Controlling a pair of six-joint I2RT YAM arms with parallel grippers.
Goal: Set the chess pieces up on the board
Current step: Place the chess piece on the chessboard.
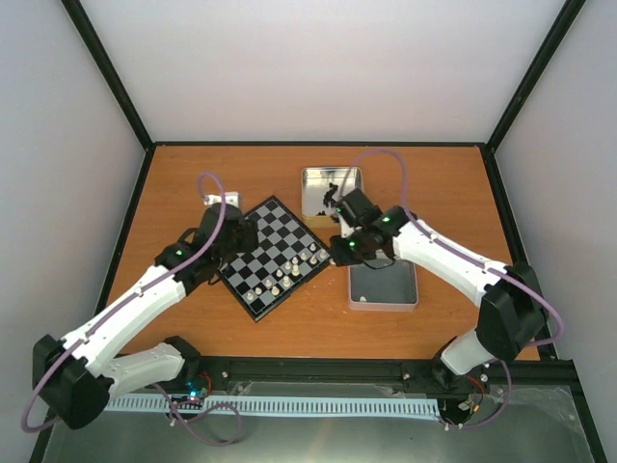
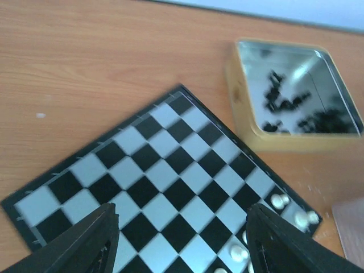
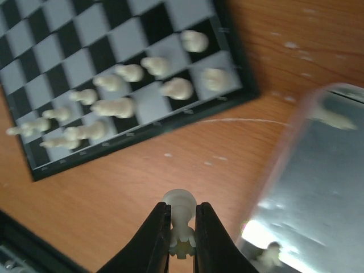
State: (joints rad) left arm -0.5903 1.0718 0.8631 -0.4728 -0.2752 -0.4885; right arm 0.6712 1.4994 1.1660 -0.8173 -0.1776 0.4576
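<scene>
- The right gripper (image 3: pixel 183 213) had its two black fingers (image 3: pixel 153 239) pinched tight on a cream-white chessman (image 3: pixel 180 199) with a rounded head. It held the piece over bare wood between the chessboard (image 3: pixel 85 51) and the nearer tin (image 3: pixel 318 165).
- The left gripper (image 2: pixel 182 207) was spread wide, its dark wedge-shaped fingers (image 2: pixel 85 244) far apart with nothing between them. It hung over the board's chequers; whether it touched them could not be told.
- The nearer tin was square and shallow, of shiny metal with rounded corners, and lay just right of the board.
- The chessboard was flat and square, with black and pale grey chequers inside a thin black rim. It sat cornerwise on the table (image 1: pixel 193 174).
- The white chessmen (image 3: pixel 131 105) stood in two rows along the board edge closest to the right arm. They were small, smooth plastic shapes, blurred in the wrist view.
- The farther tin (image 2: pixel 247 122) had a dull gold outer wall and a mirror-bright inside, with black chessmen (image 2: pixel 284 99) lying loose in it.
- The table was matte, orange-brown wood with a fine grain.
</scene>
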